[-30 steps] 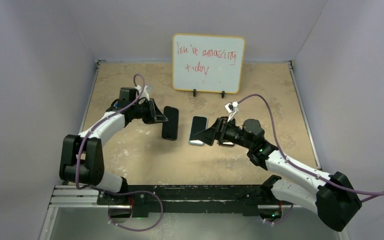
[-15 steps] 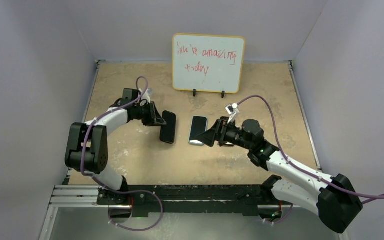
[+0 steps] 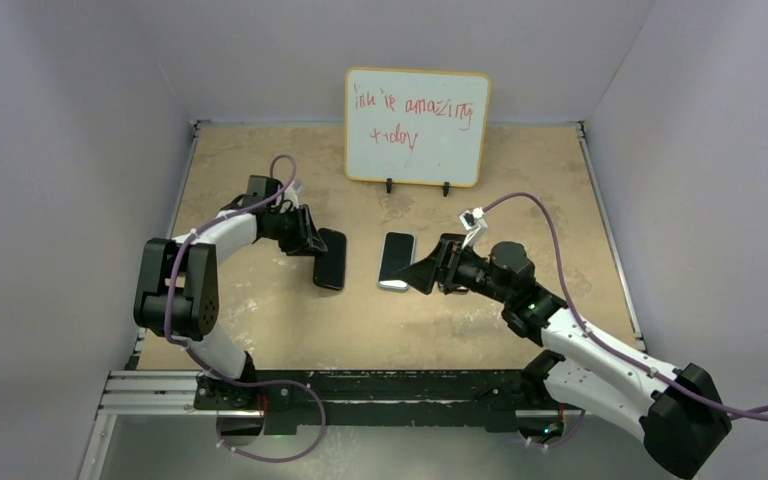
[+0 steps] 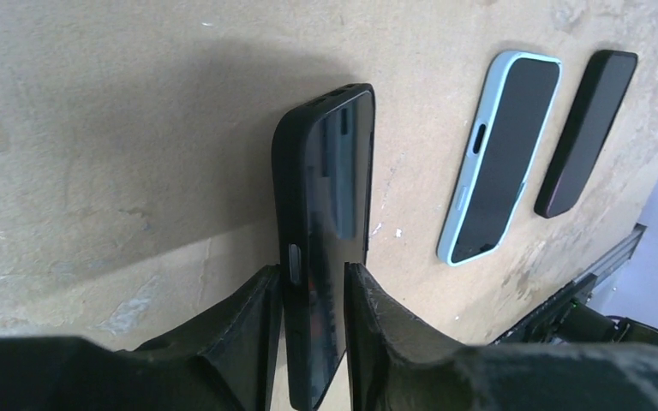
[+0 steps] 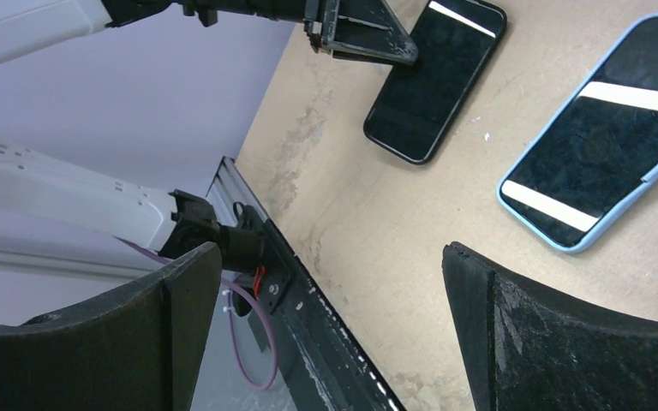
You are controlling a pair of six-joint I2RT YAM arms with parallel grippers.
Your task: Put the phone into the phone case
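Plainly, the slim dark rectangular smartphone point(image 4: 587, 128) with a reddish tinge at its near end, which I take for the phone, is in neither gripper. It lies flat on the tan table point(image 4: 137, 103), out beyond the left gripper point(image 4: 311, 274) and to its right, on the far side of the light blue rounded-corner phone case point(image 4: 463, 193). The right wrist view does not show it. The left gripper's fingers stand close on either side of one end of a different, all-black glossy-faced phone point(image 4: 330, 188) with a thick matte rim; whether they press on it or have let go I cannot tell. The right gripper point(image 5: 330, 257) has its jaws spread wide with nothing between them, and the case lies just ahead of its fingertips. A dark glossy face fills the case's opening, so something may already sit inside; I cannot tell what. The phone is probably rigid, fairly light, smooth and slippery, with glass that would not forgive a drop or a hard pinch. Lying flat, it offers little to catch. The likely hold is across its two long edges near the middle, on the rim rather than the glass, perhaps after tipping one edge up. The case looks thin and probably flexes, so seating the phone would call for steadying it and pressing the corners in.
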